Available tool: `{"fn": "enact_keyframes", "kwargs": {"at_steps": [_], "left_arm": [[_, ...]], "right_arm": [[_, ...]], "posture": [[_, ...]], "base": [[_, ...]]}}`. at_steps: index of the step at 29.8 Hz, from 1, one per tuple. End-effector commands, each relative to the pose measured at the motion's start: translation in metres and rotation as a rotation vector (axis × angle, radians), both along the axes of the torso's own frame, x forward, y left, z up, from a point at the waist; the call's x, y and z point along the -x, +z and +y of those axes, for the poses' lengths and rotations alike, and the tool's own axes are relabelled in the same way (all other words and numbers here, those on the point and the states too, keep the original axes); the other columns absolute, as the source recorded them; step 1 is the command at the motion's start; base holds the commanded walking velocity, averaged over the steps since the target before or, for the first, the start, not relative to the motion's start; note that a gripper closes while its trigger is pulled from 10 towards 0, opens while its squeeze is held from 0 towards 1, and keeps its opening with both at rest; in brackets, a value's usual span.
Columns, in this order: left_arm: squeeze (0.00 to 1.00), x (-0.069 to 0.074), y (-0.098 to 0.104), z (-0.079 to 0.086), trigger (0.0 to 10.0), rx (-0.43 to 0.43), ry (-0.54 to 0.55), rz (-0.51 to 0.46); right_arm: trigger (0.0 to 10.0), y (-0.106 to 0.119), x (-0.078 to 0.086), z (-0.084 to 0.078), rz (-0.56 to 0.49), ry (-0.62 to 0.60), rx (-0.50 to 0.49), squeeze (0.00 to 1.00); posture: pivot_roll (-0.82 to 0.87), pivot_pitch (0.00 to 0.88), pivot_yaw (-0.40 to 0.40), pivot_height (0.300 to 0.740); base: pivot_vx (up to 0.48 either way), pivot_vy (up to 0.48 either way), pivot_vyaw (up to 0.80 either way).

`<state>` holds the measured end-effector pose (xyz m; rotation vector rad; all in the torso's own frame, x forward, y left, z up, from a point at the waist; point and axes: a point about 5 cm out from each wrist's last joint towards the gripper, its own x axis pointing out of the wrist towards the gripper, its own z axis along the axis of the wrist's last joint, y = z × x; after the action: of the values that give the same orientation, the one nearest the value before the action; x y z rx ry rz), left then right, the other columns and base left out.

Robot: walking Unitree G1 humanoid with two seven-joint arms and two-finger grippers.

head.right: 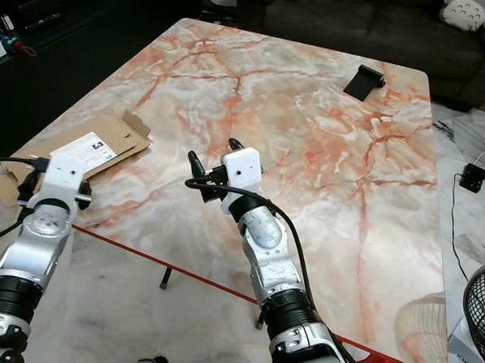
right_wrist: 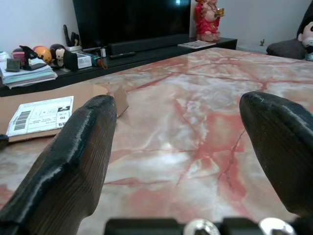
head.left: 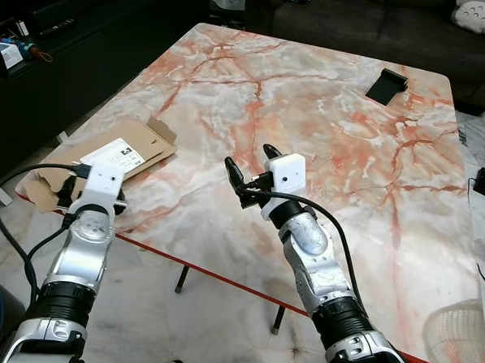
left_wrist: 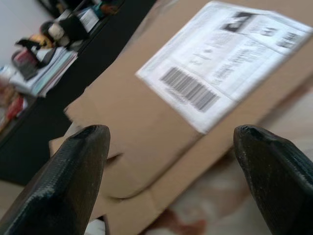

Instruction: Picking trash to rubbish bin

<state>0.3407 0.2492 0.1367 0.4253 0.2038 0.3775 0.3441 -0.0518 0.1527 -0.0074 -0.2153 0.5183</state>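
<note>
While both the left gripper [left_wrist: 171,171] and right gripper [head.left: 249,167] gape empty, flattened brown cardboard [head.left: 126,155] lies on glossy marble table [head.left: 350,138].

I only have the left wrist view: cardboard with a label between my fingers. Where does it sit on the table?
Observer: The flattened cardboard box lies at the marble table's near-left corner, overhanging the edge.
Operator: Is my left gripper touching it?
Observer: The left gripper is open, just above the box.
Operator: And the right arm?
Observer: The right gripper hovers open over bare marble mid-table.
</note>
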Motion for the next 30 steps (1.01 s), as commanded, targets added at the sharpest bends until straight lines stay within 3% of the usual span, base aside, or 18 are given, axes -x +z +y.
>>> {"fn": "enact_keyframes", "kwargs": {"at_steps": [1, 9, 13, 15, 20, 23, 30], "left_arm": [[0.0, -0.001, 0.005, 0.004, 10.0, 0.026, 0.029, -0.028], [0.0, -0.002, 0.017, -0.002, 10.0, 0.115, 0.006, -0.151], [0.0, 0.001, 0.031, -0.013, 10.0, 0.107, -0.075, -0.274], [0.0, 0.006, 0.034, -0.013, 10.0, 0.153, -0.073, -0.341], [0.0, 0.015, 0.026, 0.008, 10.0, 0.221, 0.064, -0.37], [0.0, 0.019, 0.015, 0.02, 10.0, 0.198, 0.1, -0.319], [0.0, 0.026, 0.001, 0.04, 10.0, 0.325, 0.212, -0.326]], "right_arm": [[10.0, 0.002, 0.001, 0.0, -0.006, 0.002, -0.007, 0.0], [10.0, 0.001, 0.001, 0.0, -0.005, 0.003, -0.005, 0.0], [10.0, 0.001, 0.001, 0.0, -0.004, 0.003, -0.004, 0.0], [10.0, 0.001, 0.001, 0.0, -0.004, 0.002, -0.004, 0.0], [10.0, 0.001, 0.001, 0.0, -0.002, 0.001, -0.005, 0.0], [10.0, 0.0, 0.001, 0.001, -0.001, 0.003, -0.004, 0.0], [10.0, 0.0, 0.002, 0.0, -0.001, -0.001, -0.005, 0.0]], "posture": [[0.14, 0.15, -0.036, 0.74], [0.15, 0.153, -0.039, 0.74], [0.15, 0.154, -0.038, 0.74], [0.14, 0.153, -0.036, 0.74], [0.15, 0.153, -0.037, 0.74], [0.15, 0.153, -0.036, 0.74], [0.14, 0.153, -0.035, 0.74]], "base": [[0.0, 0.0, 0.0], [0.0, 0.0, 0.0], [0.0, 0.0, 0.0], [0.0, 0.0, 0.0], [0.0, 0.0, 0.0], [0.0, 0.0, 0.0], [0.0, 0.0, 0.0]]}}
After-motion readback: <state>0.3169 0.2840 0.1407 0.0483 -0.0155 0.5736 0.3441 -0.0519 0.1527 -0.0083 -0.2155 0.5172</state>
